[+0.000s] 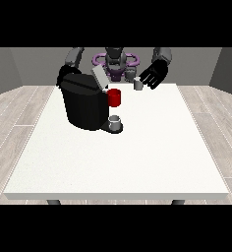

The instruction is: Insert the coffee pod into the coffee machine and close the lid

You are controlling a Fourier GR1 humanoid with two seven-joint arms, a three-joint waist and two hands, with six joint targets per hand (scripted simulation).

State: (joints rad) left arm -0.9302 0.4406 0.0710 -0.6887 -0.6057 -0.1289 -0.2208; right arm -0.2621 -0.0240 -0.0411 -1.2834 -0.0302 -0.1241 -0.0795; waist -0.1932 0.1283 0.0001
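Black and boxy, the coffee machine (pixel 83 106) stands left of centre on the large white surface (pixel 137 162), its grey lid (pixel 99 77) tilted up and open. The robot hand at the view's left (pixel 62 78) shows only as a dark shape behind the machine's far corner; I cannot tell how it is set or whether it holds anything. At the machine's front a red round part (pixel 114 97) faces the middle of the surface, and below it a small grey cup (pixel 115 123) sits on the machine's dark base. Further right, near the far edge, the small grey cylindrical coffee pod (pixel 137 84) stands on the surface, well apart from the machine. Just beside it, the robot hand at the view's right (pixel 155 75) hangs with fingers spread and straight, holding nothing. By my reading the task has hardly begun: the pod is not yet picked up, so grasping it, carrying it to the machine, inserting it, and closing the lid all remain.
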